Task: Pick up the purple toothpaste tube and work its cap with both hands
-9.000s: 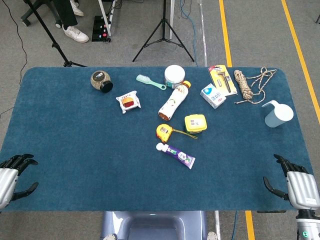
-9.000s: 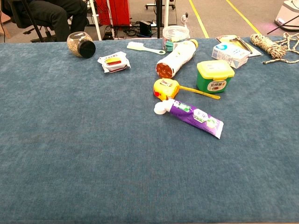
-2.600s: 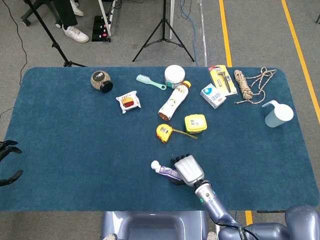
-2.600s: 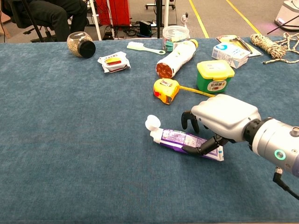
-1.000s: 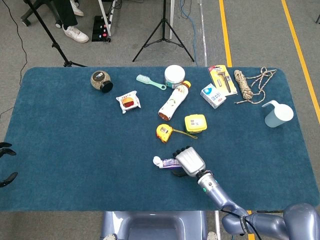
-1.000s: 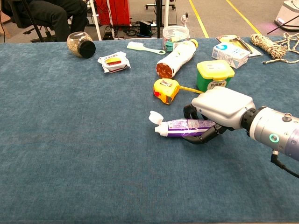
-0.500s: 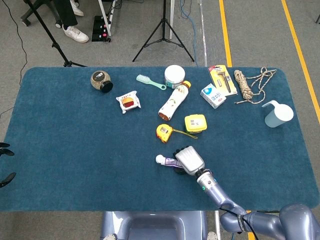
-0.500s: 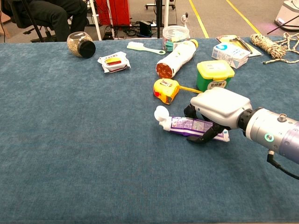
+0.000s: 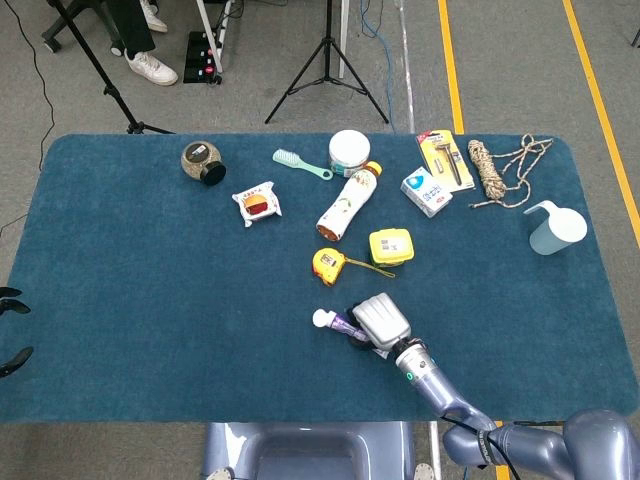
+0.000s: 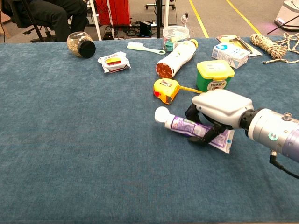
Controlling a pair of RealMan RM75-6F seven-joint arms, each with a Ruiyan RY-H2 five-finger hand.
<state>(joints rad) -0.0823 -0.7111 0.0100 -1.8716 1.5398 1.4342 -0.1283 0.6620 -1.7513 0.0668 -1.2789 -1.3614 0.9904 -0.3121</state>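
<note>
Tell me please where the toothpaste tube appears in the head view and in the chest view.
Head view: the tube lies low, just right of centre, partly under the right hand.
Chest view: the tube lies right of centre, cap pointing left, gripped by that hand.
Shared landmark: the yellow tape measure, just behind the tube.

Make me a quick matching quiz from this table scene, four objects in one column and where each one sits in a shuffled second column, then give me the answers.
Objects:
1. purple toothpaste tube
2. glass jar
3. rope coil
4. yellow tape measure

Places:
A. far left part of the table
B. gripped by the right hand
C. far right, near the back edge
D. just beyond the tube, beside the yellow-lidded green tub

Pairs: 1-B, 2-A, 3-C, 4-D
</note>
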